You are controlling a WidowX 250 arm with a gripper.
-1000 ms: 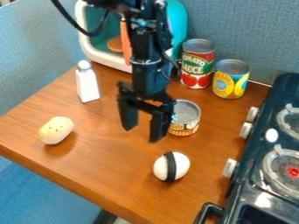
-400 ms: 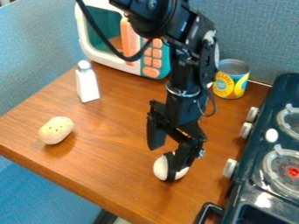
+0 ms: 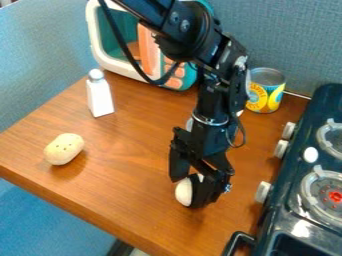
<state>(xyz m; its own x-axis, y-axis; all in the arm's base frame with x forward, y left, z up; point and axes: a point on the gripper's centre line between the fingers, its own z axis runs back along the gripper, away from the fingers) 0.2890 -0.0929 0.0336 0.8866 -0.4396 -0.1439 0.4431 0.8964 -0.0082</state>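
Low over the front right of the wooden table, the black gripper stands open around a white rounded thing with a black band. One finger is on its upper-left side; the other covers its right part and the band. Whether the fingers touch it, I cannot tell.
On the table are a tan potato-like thing at left and a white bottle. A toy microwave and a yellow can stand behind. The black stove borders the right side.
From above the middle of the table, my gripper has come right and down to the white banded thing. Since the later earlier frame it has sunk slightly lower around it.
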